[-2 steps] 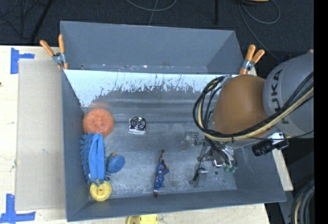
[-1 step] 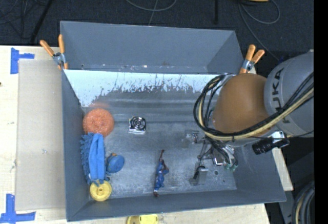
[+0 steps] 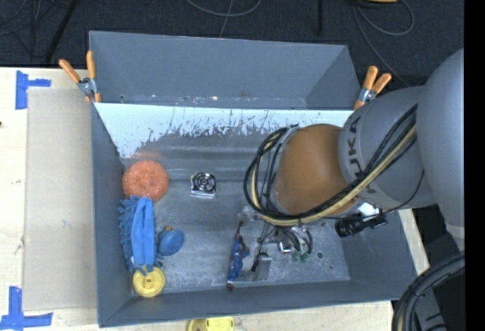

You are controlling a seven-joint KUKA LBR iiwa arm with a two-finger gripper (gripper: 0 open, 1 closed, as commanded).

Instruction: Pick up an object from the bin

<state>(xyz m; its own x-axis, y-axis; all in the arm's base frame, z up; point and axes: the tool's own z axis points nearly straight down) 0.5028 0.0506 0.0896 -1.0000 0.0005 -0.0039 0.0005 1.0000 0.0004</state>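
Note:
My gripper [image 3: 261, 260] hangs low over the bin floor at the front, right of the middle, below the arm's wrist. Just to its left lies a small slim blue thing [image 3: 237, 257], like a pen or clip, pointing toward the front wall. I cannot tell whether the gripper touches it. A small green-and-metal bit [image 3: 301, 252] lies right beside the gripper on its right. A small square black-and-white piece with a round pattern sits farther back, left of the gripper.
At the bin's left side lie an orange scrub ball [image 3: 145, 179], a blue brush-like tool [image 3: 141, 234] with a yellow end [image 3: 148, 282], and a small blue rounded piece [image 3: 170, 241]. The arm covers the bin's right half.

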